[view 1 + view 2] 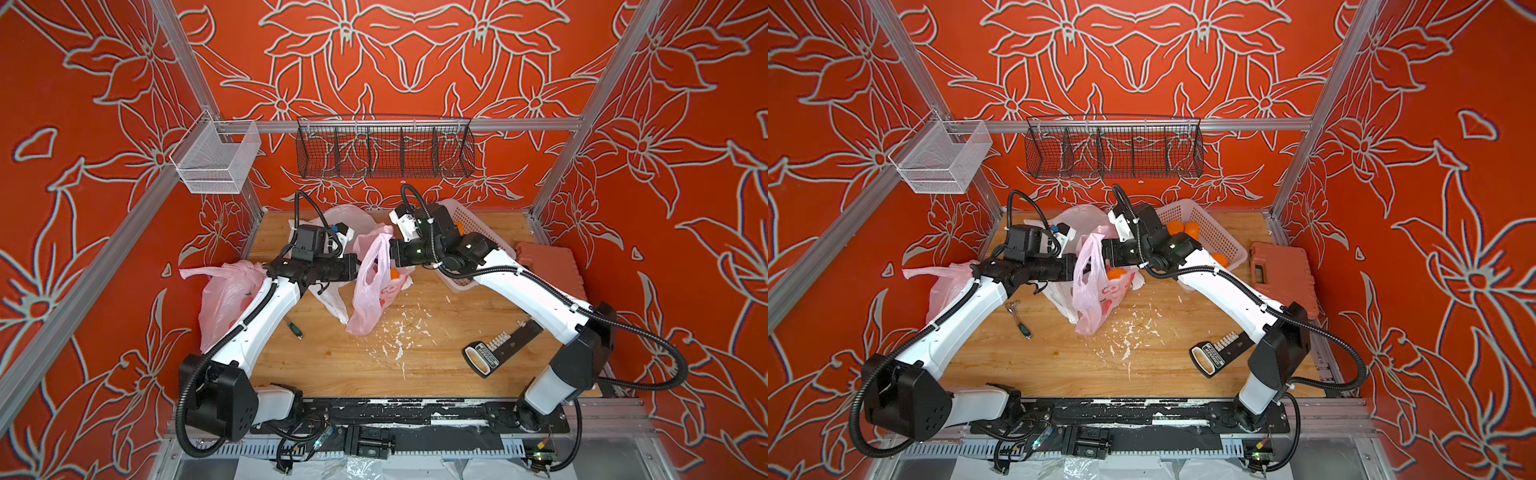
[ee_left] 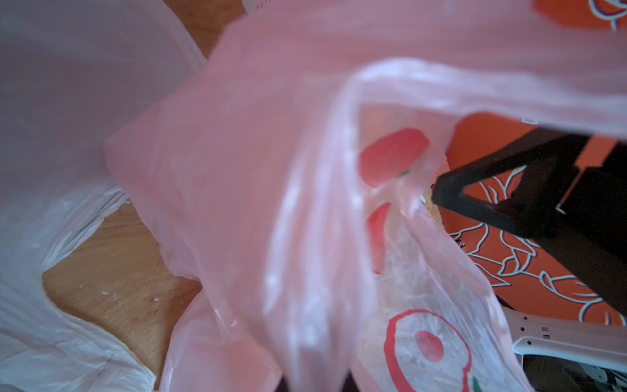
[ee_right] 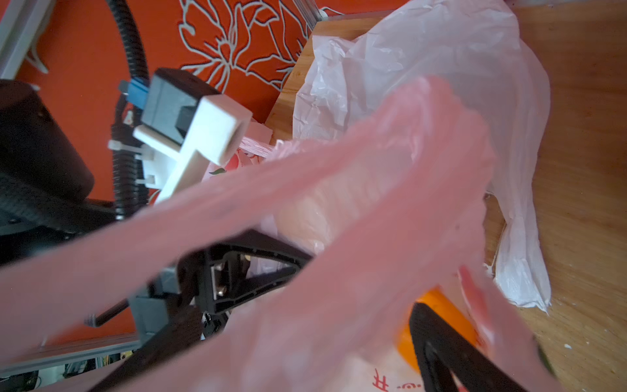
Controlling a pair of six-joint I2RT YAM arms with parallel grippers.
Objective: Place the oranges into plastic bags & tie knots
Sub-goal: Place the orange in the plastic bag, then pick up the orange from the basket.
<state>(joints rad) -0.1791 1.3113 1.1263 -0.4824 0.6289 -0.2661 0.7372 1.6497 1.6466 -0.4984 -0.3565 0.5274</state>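
Left end effector (image 1: 1075, 268): pinched shut on a handle strap of the middle pink bag (image 1: 1092, 286), which it holds upright.
Right end effector (image 1: 1109, 259): at the same bag's mouth with its jaws spread wide and gripping nothing.
Middle pink bag: thin, translucent, crinkly film with red prints. Its handle loops are open and untied, and its bottom rests on the counter (image 1: 415, 365).
Orange in bag (image 1: 1116, 273): round, glossy and bright. In the right wrist view it sits just beside one black finger (image 3: 437, 346).
Oranges in basket (image 1: 1192, 228): three show in a top view, in the pale perforated plastic basket (image 1: 1208, 220) behind the right arm.
White bag (image 1: 345, 216): milky, wrinkled film, slumped behind the middle pink bag.
Second pink bag (image 1: 224, 299): puffed and creased, lying by the left arm near the counter's left edge.
Counter: wood grain, scattered with white flecks.
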